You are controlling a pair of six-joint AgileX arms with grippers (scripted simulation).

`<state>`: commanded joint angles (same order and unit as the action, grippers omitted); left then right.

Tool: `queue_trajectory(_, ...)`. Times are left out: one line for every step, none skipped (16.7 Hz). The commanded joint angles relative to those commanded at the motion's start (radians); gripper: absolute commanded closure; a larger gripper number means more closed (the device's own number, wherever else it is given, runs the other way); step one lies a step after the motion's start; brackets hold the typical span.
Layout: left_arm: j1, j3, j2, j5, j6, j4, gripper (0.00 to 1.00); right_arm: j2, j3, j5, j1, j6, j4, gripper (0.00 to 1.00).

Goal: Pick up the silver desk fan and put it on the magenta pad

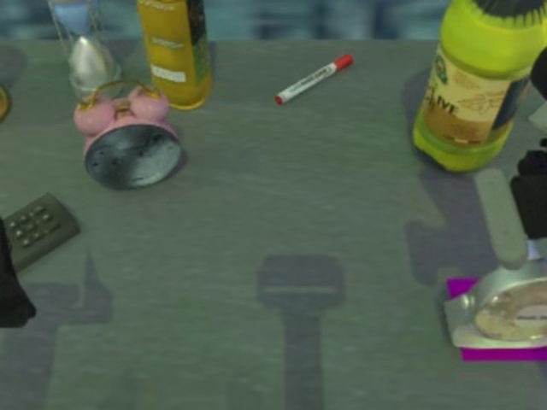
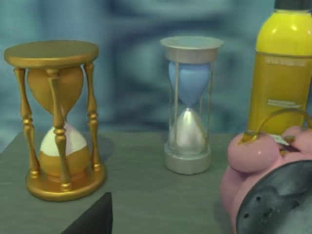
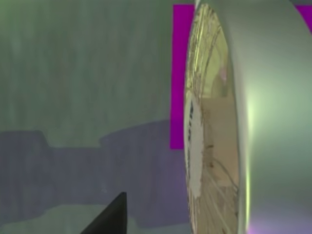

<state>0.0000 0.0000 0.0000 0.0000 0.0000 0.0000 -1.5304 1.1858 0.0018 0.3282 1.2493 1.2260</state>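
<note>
Silver desk fan (image 1: 513, 312) at four o'clock on the table, resting over the magenta pad (image 1: 491, 352), disc face up-tilted. Right gripper (image 1: 532, 205) just above at three o'clock, nearer arm; finger state cannot tell. Left gripper (image 1: 10, 290) parked at nine o'clock, well apart.

Fan (image 1: 513, 309): housing smooth, glossy silver, metal-like with bright highlights; face tan, mottled. Pad (image 1: 461, 289): flat, matt magenta, no sheen; table (image 1: 325, 188): matt grey with faint streaky grain (wood-like). Alarm clock (image 1: 130, 137): glossy pink body, dull speckled grey face; hourglass (image 2: 58, 122): polished gold frame, opaque-looking gold and white bulbs.
</note>
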Motion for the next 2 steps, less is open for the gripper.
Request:
queue_trajectory(0.0,0.0,0.0,0.0,0.0,0.0,0.0,0.0,0.0,0.0,0.0,0.0,0.0,0.0)
queue_trajectory(0.0,0.0,0.0,0.0,0.0,0.0,0.0,0.0,0.0,0.0,0.0,0.0,0.0,0.0)
